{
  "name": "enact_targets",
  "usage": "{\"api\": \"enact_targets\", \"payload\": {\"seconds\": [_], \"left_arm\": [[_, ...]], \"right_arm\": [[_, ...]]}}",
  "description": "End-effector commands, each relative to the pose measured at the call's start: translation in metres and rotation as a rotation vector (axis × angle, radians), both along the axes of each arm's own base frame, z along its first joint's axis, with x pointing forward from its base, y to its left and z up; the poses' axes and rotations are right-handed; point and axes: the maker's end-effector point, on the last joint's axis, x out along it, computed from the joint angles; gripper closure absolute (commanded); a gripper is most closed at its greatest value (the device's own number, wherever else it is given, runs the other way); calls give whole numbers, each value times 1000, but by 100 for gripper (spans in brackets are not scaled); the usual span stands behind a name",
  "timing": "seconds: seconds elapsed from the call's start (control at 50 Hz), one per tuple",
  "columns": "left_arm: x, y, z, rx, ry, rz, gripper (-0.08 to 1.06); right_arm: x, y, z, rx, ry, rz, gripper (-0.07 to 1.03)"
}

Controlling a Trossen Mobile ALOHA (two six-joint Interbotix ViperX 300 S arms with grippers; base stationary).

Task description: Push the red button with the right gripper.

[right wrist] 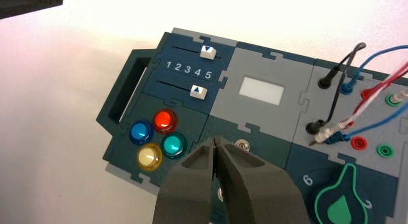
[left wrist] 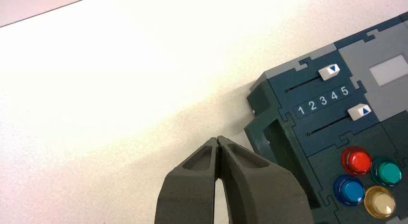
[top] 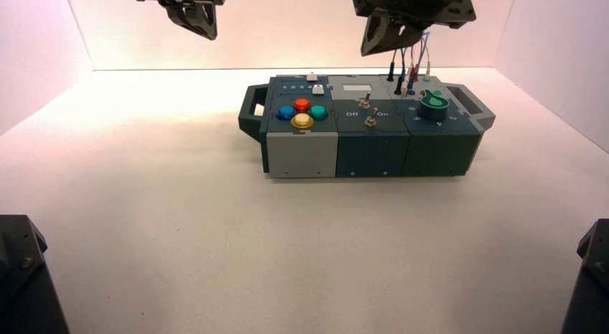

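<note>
The red button point(top: 301, 104) point(right wrist: 164, 120) point(left wrist: 357, 161) is the far one of a diamond of four dome buttons on the left part of the box point(top: 301, 153). Blue point(right wrist: 141, 131), yellow point(right wrist: 149, 157) and teal point(right wrist: 173, 144) buttons surround it. My right gripper point(top: 373, 47) point(right wrist: 216, 140) hangs high above the box's back middle, shut with nothing held; in its wrist view its tips sit over the toggle area, beside the teal button and apart from the red one. My left gripper point(top: 203, 29) point(left wrist: 219, 138) hangs high to the box's left, shut and empty.
On the box are two white sliders point(right wrist: 208, 52) point(right wrist: 198, 91) by the lettering 1 2 3 4 5, a small white display point(right wrist: 261, 90), two toggle switches point(top: 365, 100), a green knob point(top: 434, 103) and plugged wires point(right wrist: 337, 89). Box handles stick out at both ends. White walls enclose the table.
</note>
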Motion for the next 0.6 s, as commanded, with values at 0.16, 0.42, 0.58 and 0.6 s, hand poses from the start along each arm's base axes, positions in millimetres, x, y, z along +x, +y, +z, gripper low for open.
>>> {"api": "enact_targets", "payload": {"seconds": [0.16, 0.42, 0.58, 0.6], "left_arm": [[0, 2, 17, -9, -47, 2, 101], [-3, 4, 17, -7, -49, 1, 101], [-4, 4, 16, -3, -48, -2, 101], [-4, 4, 16, -4, -47, -1, 101]], "right_arm": [[7, 31, 10, 26, -23, 53, 98], [10, 45, 0, 31, 9, 56, 98], [11, 48, -5, 25, 20, 58, 98], [11, 49, -6, 24, 22, 62, 98]]}}
